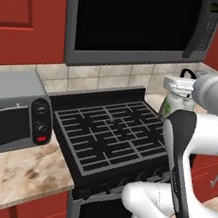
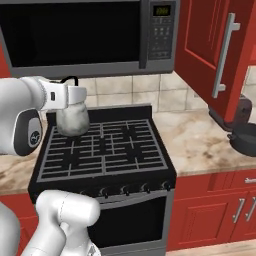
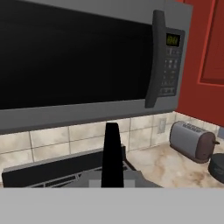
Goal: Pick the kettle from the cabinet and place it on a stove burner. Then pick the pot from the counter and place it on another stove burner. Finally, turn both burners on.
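1. Claw (image 2: 75, 95): clenched on the kettle's black arched handle. You see the white hand reaching sideways in front of the stove in the right base view.
2. Kettle (image 2: 73, 120): hangs straight below the claw, upright, in the air in front of the stove (image 2: 105, 150). Its base is not on the grate yet.
3. Key relation: the burner lies further ahead than the kettle, so your coming move is, by my judgement, a carry forward over it, then a descent and a release. Travel across to the burner is still needed.
4. Kettle axis: the body is rounded, with its long axis vertical through the handle loop. In the left base view the kettle (image 1: 175, 105) shows to the right of the grate. The spout direction is too unclear to call.
5. Pot (image 2: 245, 140): sits on the table (image 2: 200, 145) to the stove's right, well apart from the claw, partly behind the open red cabinet door (image 2: 210, 55). It is your second pick.
6. Toaster (image 3: 191, 141): stands on the same table against the tiled wall, beside the pot.
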